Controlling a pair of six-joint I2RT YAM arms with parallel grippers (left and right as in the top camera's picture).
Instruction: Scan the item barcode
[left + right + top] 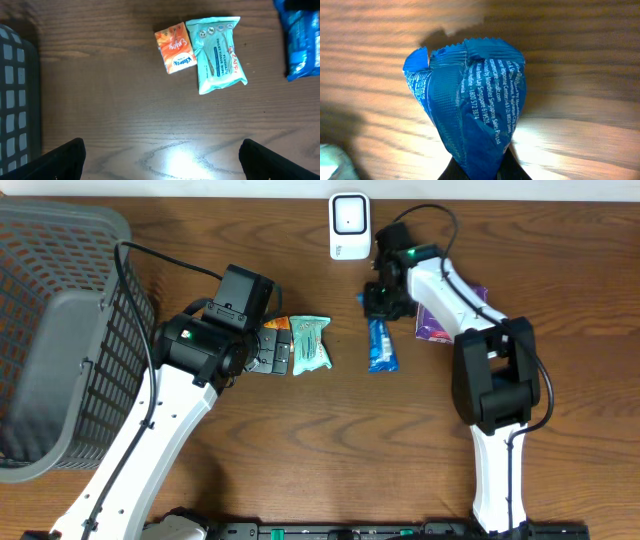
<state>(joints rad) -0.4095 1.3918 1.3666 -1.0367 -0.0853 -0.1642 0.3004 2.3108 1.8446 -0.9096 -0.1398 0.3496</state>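
Observation:
A blue snack packet [382, 348] lies on the wooden table below the white barcode scanner [349, 225]. My right gripper [383, 305] is shut on the packet's far end. In the right wrist view the blue snack packet [470, 100] fans out from the right gripper [485, 172], crumpled where the jaws pinch it, with white print on its back. My left gripper [270, 350] hovers open over the table with nothing between its fingers [60, 160]. A corner of the blue snack packet [302, 45] shows at the left wrist view's right edge.
A teal wipes pack [310, 343] and a small orange tissue pack [277, 324] lie side by side next to the left gripper. A purple packet [440, 320] lies under the right arm. A grey mesh basket [60, 330] fills the left edge.

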